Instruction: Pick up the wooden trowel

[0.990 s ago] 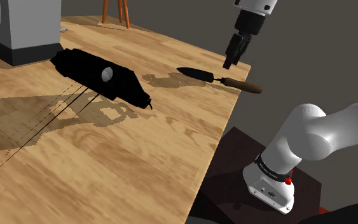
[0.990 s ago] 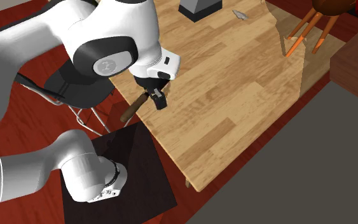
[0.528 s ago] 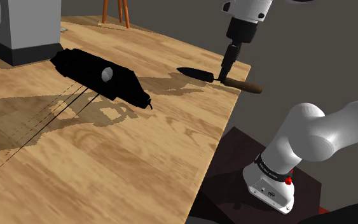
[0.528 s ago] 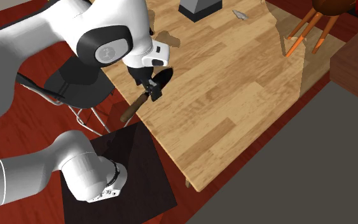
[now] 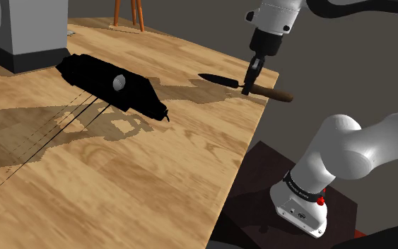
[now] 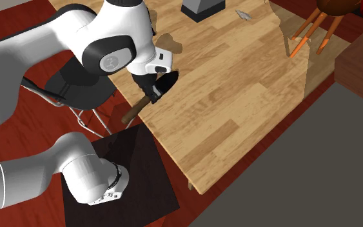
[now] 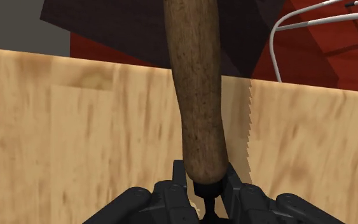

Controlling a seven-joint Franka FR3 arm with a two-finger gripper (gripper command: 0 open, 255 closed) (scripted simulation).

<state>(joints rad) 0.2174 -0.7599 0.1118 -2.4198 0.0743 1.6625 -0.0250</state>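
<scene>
- Position of the brown-handled, black-bladed trowel (image 5: 271,94): at the edge of the light wooden bench (image 5: 155,177) on the robot's side, with the blade over the board and the handle out past the edge, above the dark box stand (image 6: 135,169) and the red floor (image 7: 323,63).
- All-black two-finger gripper (image 5: 248,86) pointing down, pinching the thin neck between blade and handle; in the wrist view, both fingers (image 7: 179,182) tight against the end of the handle.
- Impossible to tell whether raised or resting on the bench.
- Further in on the bench, well apart from the trowel: long black box with a round grey knob (image 5: 109,81), and behind it a grey block with a clock face (image 5: 20,35).
- Black chair with metal legs (image 6: 73,85) just beside the bench's edge, near the handle.
</scene>
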